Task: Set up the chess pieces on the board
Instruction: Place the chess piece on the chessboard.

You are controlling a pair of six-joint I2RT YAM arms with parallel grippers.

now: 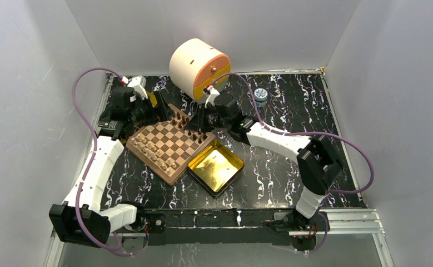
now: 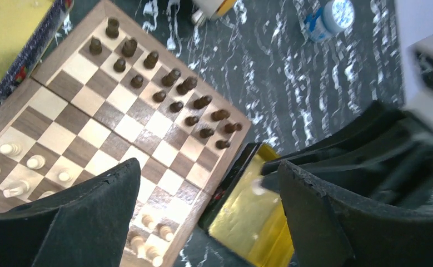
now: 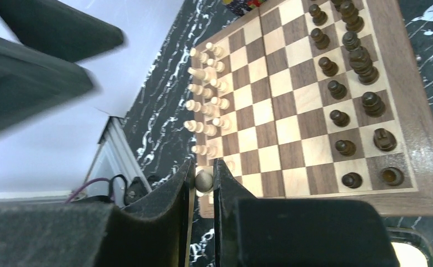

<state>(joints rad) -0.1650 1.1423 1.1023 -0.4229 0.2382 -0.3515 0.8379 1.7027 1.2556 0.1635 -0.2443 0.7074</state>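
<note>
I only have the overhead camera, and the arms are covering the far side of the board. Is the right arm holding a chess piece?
Observer: Yes. Its wrist camera shows the right fingers pinched on one small pale piece, near a corner of the board.
Operator: And the left arm?
Observer: Its wrist camera shows the left fingers spread wide, with nothing between them.
Operator: Is the dark side standing?
Observer: The dark pieces stand upright in two rows along their side.

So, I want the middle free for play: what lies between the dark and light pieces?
Only bare squares of the board; the right wrist view shows every row between the dark pieces and light pieces empty.
</note>
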